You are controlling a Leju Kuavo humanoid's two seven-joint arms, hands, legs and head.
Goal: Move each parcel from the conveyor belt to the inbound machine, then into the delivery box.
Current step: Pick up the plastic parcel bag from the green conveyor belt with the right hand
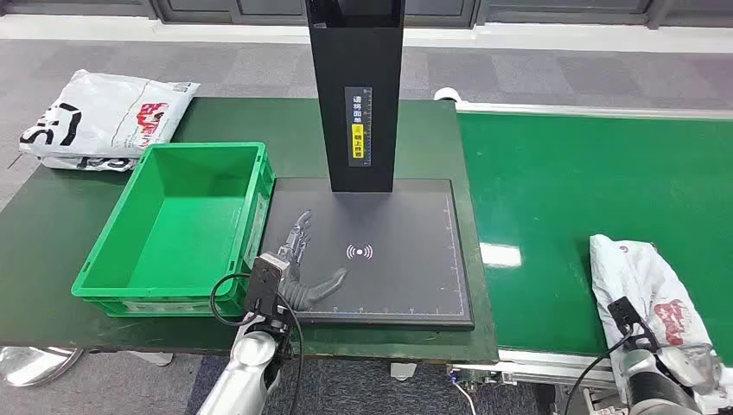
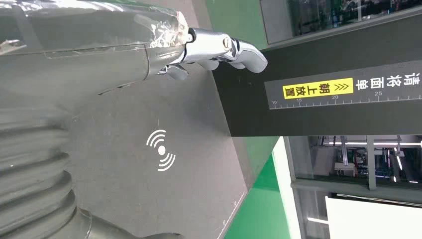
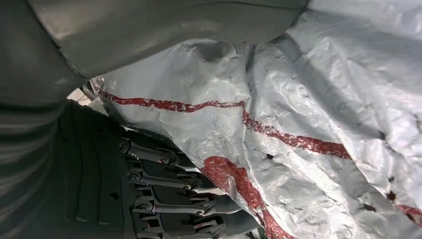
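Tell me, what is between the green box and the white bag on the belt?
In the head view, the black scanner plate with the left hand over it lies between the green box and the white bag, then bare green belt.

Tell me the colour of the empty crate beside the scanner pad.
Bright green all over; the crate shows best in the head view.
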